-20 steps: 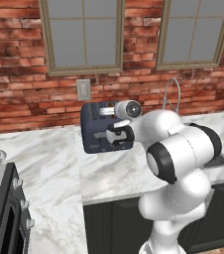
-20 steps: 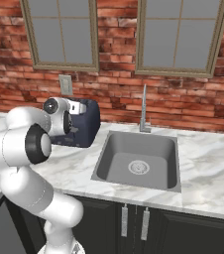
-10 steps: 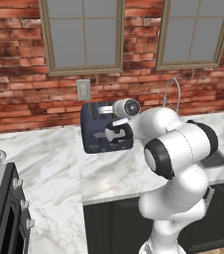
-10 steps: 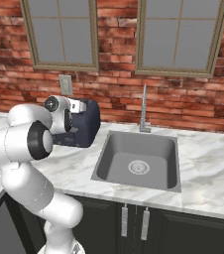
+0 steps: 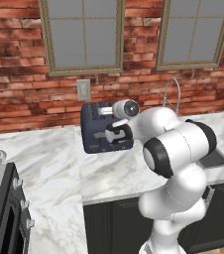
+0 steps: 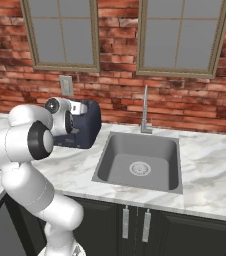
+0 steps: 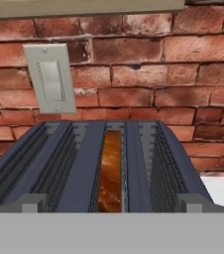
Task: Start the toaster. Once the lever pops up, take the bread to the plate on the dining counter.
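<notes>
Currently the end effector (image 5: 113,135) is positioned at the front of the toaster (image 5: 96,129) with jaws fully spread and nothing gripped. The bread (image 7: 110,171) is seated in the toaster's third slot from the left; the toaster stands on the marble table (image 5: 59,158) against the brick wall (image 5: 25,84)

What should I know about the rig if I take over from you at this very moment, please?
Gripper: open, holding nothing, right at the toaster's front.
Toaster: on the marble worktop by the brick wall, left of the sink.
Bread: down in a middle slot.
Done: arm brought up to the toaster.
Left: press the lever, wait for the pop, carry the bread to the plate.
</notes>
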### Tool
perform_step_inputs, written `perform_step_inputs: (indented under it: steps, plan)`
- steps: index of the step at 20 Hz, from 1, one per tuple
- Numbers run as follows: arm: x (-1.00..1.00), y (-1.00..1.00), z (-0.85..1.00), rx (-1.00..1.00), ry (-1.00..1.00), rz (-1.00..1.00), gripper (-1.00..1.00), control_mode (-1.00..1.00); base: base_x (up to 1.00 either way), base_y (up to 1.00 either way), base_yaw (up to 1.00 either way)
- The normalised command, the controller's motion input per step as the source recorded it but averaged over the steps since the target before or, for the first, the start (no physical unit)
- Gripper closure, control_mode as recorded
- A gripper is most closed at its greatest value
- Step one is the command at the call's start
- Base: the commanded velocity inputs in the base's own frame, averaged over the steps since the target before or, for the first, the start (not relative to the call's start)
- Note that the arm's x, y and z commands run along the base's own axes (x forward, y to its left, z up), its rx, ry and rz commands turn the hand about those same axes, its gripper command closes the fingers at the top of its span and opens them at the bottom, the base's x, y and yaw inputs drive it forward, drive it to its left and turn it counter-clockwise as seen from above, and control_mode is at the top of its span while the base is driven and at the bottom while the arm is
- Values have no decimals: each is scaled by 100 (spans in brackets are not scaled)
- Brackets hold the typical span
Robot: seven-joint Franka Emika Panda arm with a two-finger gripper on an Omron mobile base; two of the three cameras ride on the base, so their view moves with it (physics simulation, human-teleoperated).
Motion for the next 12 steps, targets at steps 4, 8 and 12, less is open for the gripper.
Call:
perform_step_inputs:
  steps: [4, 8, 12]
  plan:
    - [0, 0, -9, 0, 0, 0, -100, -100, 0, 0, 0]
    - [1, 0, -7, 0, 0, 0, -100, -100, 0, 0, 0]
    - [4, 0, -6, 0, 0, 0, -100, -100, 0, 0, 0]
